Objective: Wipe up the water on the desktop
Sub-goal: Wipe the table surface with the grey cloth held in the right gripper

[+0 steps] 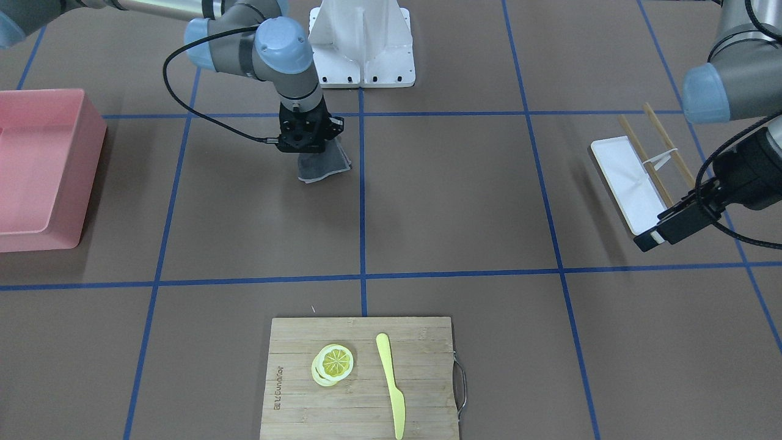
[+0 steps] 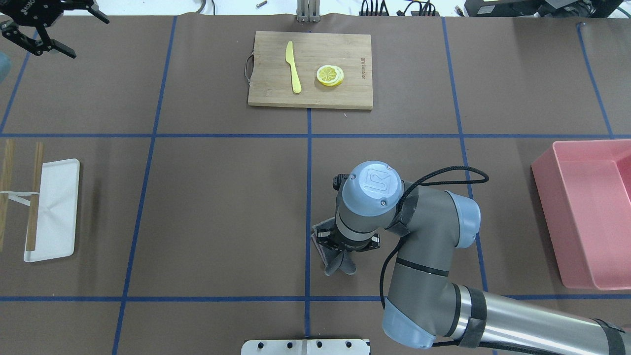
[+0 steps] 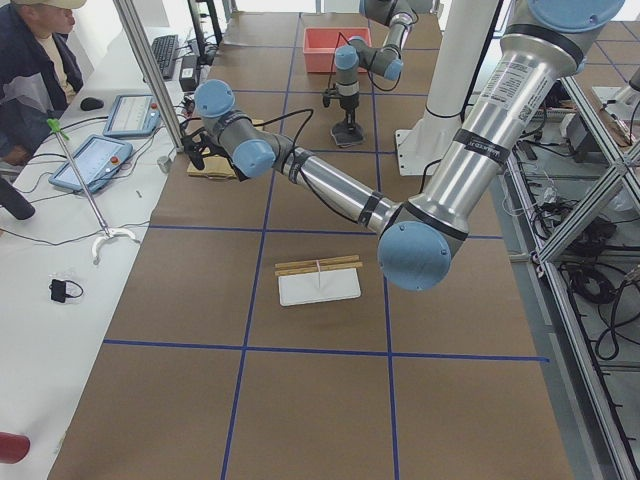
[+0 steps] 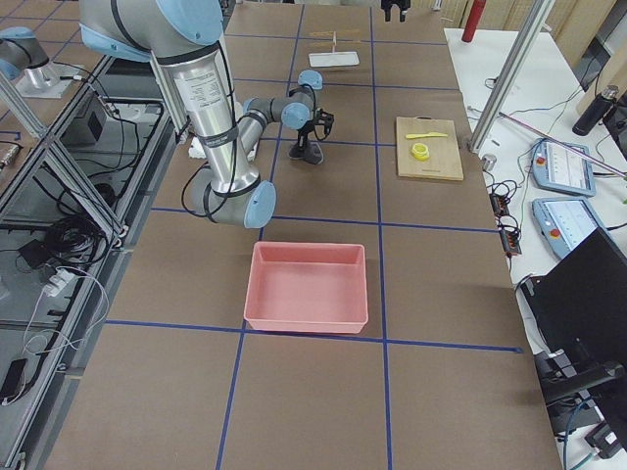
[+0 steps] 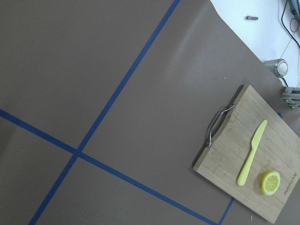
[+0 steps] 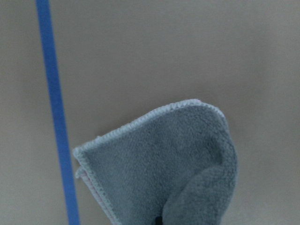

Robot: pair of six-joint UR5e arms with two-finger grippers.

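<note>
The desktop (image 1: 458,201) is a wide brown surface crossed by blue tape lines; I see no water on it. My right gripper (image 2: 340,249) points down and is shut on a folded grey cloth (image 1: 322,166). The cloth hangs from the jaws and its lower part rests on the desktop, just right of a blue line in the right wrist view (image 6: 164,173). My left gripper (image 2: 42,27) is open and empty, raised over the far left corner of the desktop. Its wrist view shows the desktop (image 5: 93,70) and the cutting board.
A bamboo cutting board (image 1: 360,379) carries lemon slices (image 1: 333,363) and a yellow knife (image 1: 391,385). A pink bin (image 2: 591,217) stands on my right. A white tray (image 2: 54,207) with chopsticks lies on my left. The white arm base (image 1: 361,43) is behind the cloth.
</note>
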